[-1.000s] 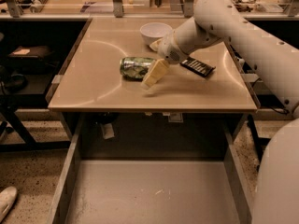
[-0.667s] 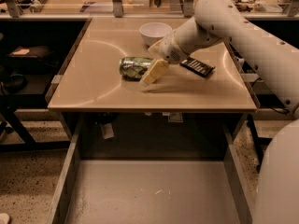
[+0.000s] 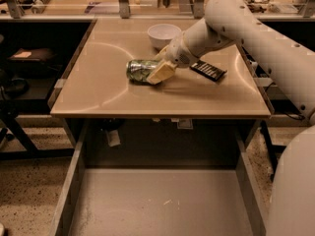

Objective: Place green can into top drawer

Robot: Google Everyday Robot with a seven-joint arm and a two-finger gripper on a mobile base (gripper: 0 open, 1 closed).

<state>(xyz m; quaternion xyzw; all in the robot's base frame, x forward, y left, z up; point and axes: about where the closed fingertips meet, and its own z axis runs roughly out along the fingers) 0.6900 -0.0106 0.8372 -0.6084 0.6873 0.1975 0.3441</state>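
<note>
Lying on its side near the middle of the counter (image 3: 103, 90), the can (image 3: 138, 70) points its silver end to the left and its green mottled side faces up. The pincer (image 3: 155, 69) is down at the can's right end, low over the counter, and its cream tip covers that end from the near side. Whether it is pinching the can or only spread around it I cannot tell, since the far side is hidden. The white arm (image 3: 236, 18) reaches in from the right, passing just in front of the bowl (image 3: 163, 33), which stands upright behind the can, near the counter's back edge. A flat black thing (image 3: 208, 71) lies to the right of the pincer, apart from the can. The drawer (image 3: 157, 205) is pulled out below the counter's front edge, its grey scuffed bottom bare in view, well apart from the can. The robot's white body fills the lower right corner.
</note>
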